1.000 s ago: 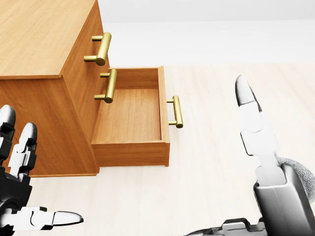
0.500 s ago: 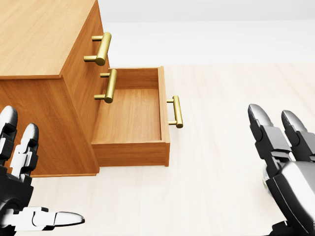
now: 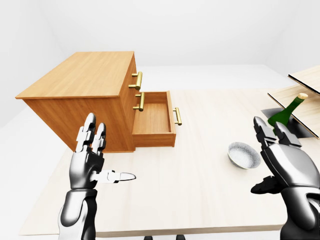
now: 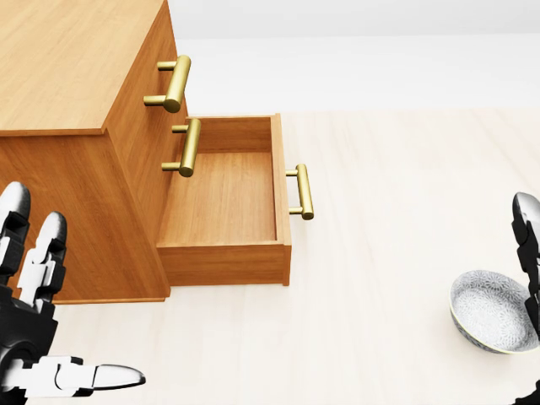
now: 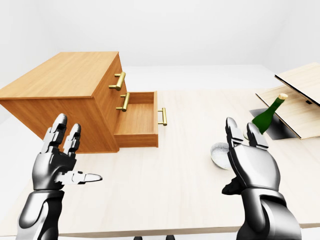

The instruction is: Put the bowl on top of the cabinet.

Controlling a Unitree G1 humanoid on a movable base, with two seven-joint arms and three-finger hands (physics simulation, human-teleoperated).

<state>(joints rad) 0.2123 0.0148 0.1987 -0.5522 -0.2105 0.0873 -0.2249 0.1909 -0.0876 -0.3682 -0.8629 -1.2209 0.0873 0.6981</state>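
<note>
We look down on a pale wooden tabletop (image 3: 190, 195) in a plain white room. Clock directions here are read on the left-eye view, with twelve at its top.

At the far left our left hand (image 3: 89, 160) is raised over the table. It is released, with two fingers upright and the thumb (image 3: 120, 176) pointing to three o'clock, and it holds nothing. The cabinet (image 3: 85, 75) stands at twelve o'clock from that hand, and nothing lies on its flat wooden top. Two brass handles (image 3: 138, 80) sit one above the other on its right face, on drawers that are closed.

The bottom drawer (image 3: 152, 120) is pulled out toward three o'clock. It is bare inside, and its own brass handle (image 3: 177, 116) is on its outer end.

The bowl (image 3: 244, 155) is pale and speckled. It sits upright on the table at about four o'clock from the open drawer, well apart from the cabinet.

Just beside the bowl, at its three to four o'clock, our right hand (image 3: 287, 160) is also released, fingers up and spread, grasping nothing. We cannot tell whether any finger touches the rim.

At one o'clock from the bowl a green bottle (image 3: 286, 112) leans in a dark opening beside slanted wooden boards (image 3: 306, 79) at the right edge.
</note>
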